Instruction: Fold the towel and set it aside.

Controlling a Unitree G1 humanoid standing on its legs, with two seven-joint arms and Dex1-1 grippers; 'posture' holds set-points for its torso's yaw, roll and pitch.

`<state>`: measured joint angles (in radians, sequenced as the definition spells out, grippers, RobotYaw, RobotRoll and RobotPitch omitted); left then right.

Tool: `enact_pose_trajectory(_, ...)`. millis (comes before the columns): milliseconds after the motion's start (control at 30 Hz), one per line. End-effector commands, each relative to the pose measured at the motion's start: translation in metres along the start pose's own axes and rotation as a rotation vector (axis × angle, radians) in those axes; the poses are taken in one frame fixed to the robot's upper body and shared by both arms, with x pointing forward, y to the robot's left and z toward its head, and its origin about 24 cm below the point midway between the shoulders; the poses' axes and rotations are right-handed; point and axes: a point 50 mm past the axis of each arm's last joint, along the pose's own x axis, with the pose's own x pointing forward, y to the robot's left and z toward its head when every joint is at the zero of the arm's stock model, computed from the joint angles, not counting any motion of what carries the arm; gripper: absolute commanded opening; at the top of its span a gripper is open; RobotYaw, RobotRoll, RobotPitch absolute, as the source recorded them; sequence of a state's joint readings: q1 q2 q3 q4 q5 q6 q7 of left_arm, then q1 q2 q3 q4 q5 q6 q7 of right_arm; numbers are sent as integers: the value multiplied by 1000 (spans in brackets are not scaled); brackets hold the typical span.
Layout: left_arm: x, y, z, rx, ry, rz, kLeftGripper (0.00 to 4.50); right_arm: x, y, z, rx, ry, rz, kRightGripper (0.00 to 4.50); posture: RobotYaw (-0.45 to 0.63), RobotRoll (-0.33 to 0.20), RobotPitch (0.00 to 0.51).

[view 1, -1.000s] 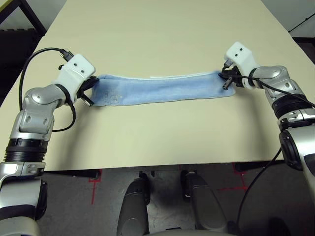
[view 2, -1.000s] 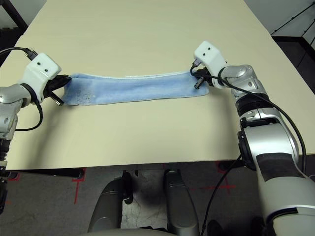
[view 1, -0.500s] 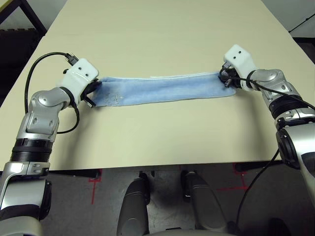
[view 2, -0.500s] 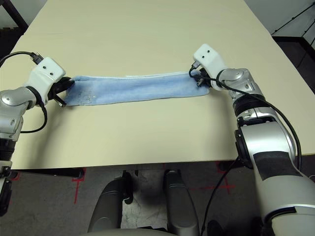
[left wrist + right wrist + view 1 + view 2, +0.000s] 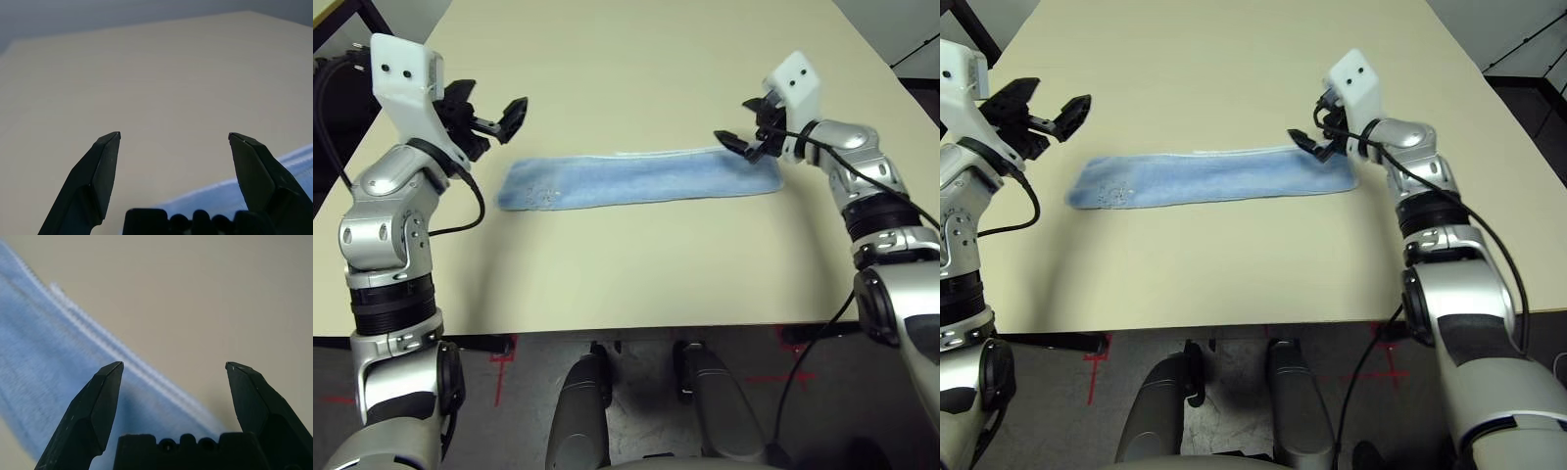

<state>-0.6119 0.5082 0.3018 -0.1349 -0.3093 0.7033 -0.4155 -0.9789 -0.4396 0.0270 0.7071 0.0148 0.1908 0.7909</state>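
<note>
Counter: beige flat counter (image 5: 636, 274), bare along its near edge.
Towel: light-blue terry cloth towel (image 5: 636, 179) with white stitched edging, lying as a long narrow strip across the counter's middle, left to right.
Right pincer: right pincer (image 5: 736, 144), black fingers spread, empty, above the strip's right end.
Left pincer: left pincer (image 5: 499, 116), spread, empty, raised above and just beyond the left end.
Step advice: likely an end-to-end fold; pinch one short end squarely, both layers, and align edges.

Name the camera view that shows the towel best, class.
Either eye view: the towel lies as one whole long strip on the table. The right wrist view shows a close stretch with white edging, the left wrist view a blue corner.
</note>
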Motion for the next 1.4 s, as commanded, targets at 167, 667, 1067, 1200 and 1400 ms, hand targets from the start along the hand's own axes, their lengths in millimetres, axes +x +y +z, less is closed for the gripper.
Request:
enact_pose_trajectory(167, -9, -16, -44, -15, 131, -20, 4467, -11, 8, -28, 22, 117, -4, 4500, -135, 0, 248)
enact_pose_trajectory(667, -27, 9, -85, 70, 253, 91, 4467, -19, -1, -55, 19, 252, -69, 4500, -129, 0, 242)
enact_pose_trajectory(1067, -13, 8, -69, 137, 182, 98, 4467, -22, -5, -51, 20, 230, -82, 4500, -137, 0, 243)
enact_pose_trajectory(1200, 7, -1, -38, 139, 68, 64, 4467, -21, -9, -47, 15, 222, -92, 4500, -138, 0, 241)
enact_pose_trajectory(1400, 27, -19, -25, 138, 15, 9, 4467, -18, -9, -44, 9, 212, -90, 4500, -145, 0, 237)
